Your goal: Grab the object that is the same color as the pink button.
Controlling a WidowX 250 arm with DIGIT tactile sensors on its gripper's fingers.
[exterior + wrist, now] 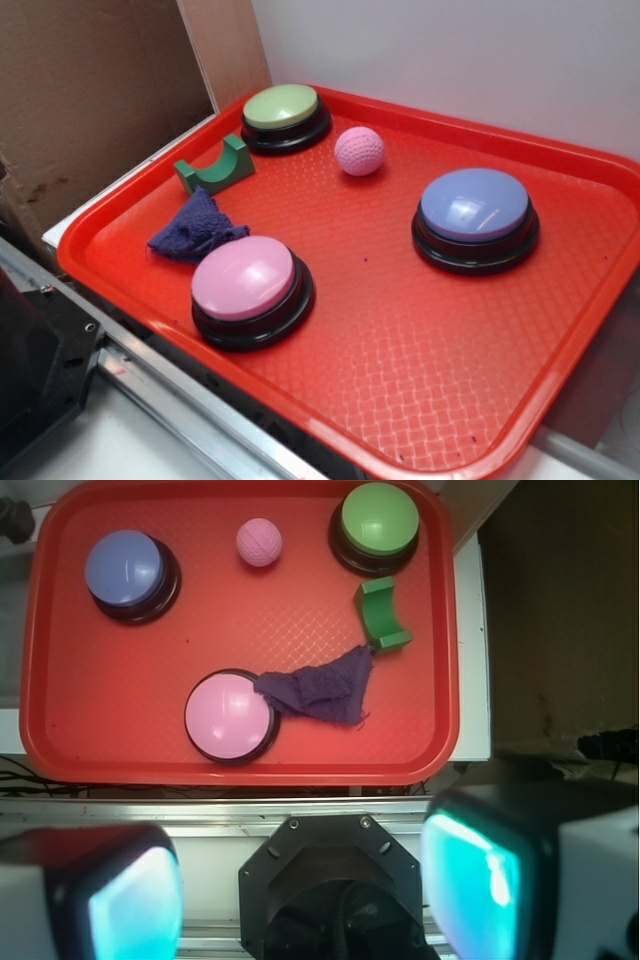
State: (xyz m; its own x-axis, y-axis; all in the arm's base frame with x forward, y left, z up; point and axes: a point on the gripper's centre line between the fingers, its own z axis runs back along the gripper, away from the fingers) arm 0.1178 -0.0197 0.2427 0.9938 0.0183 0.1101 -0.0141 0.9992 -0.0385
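- Red tray (420,400) is set on a light bench, with cardboard (90,90) and a white wall behind it.
- On the tray, the pink button (247,285) is taken as landmark; it sits at the near edge.
- The ball (359,151) lies well apart from it, toward the far rim, beside the green button (284,112); matching pink marks it as the target.
- A purple cloth (195,230) touches the pink button; a green block (217,167) lies just beyond the cloth.
- The blue button (474,215) stands well apart.
- The gripper (300,890) is held high off the tray, jaws spread wide, nothing between them, likely for a clear overview before descent.
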